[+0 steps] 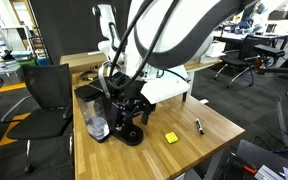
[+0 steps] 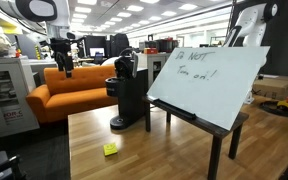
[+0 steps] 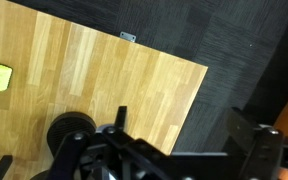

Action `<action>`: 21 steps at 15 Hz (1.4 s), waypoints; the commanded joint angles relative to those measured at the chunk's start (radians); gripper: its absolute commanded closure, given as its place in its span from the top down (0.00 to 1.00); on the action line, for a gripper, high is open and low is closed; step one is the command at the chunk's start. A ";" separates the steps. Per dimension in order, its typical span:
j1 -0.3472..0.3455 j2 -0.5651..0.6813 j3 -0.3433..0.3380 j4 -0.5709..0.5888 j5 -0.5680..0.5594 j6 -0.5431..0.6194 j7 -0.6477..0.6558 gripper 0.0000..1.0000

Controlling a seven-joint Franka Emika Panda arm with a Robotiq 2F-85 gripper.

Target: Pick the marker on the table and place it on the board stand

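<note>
**Black marker: light, stiff, slick — take it mid-barrel**

Gripper (image 3: 179,135) first. In the wrist view its dark fingers look spread wide at the bottom edge with nothing between them, high over the table (image 3: 114,70). Beside it stands the coffee machine (image 1: 119,105). The yellow block (image 1: 170,137) lies to the right of that. Further right, near the table's right edge, the marker (image 1: 199,126) lies flat and apart from everything. The wrist view does not show it. In an exterior view the board stand (image 2: 209,75) rises right of the coffee machine, its white face tilted back.

The marker is probably a rigid stick of almost no weight, with a smooth round barrel that may roll or swivel in a loose pinch. The best hold looks like the middle of the barrel, fingers set across it and closing squarely. It lies low on the wood, so the fingertips must come almost down to the table.
</note>
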 commanded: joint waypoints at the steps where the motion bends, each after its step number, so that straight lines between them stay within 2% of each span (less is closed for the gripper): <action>1: -0.003 0.000 0.003 0.001 0.000 -0.002 0.000 1.00; 11: 0.002 0.004 0.001 -0.042 0.038 0.006 0.002 1.00; 21: 0.014 -0.024 -0.002 -0.201 0.177 0.013 -0.003 1.00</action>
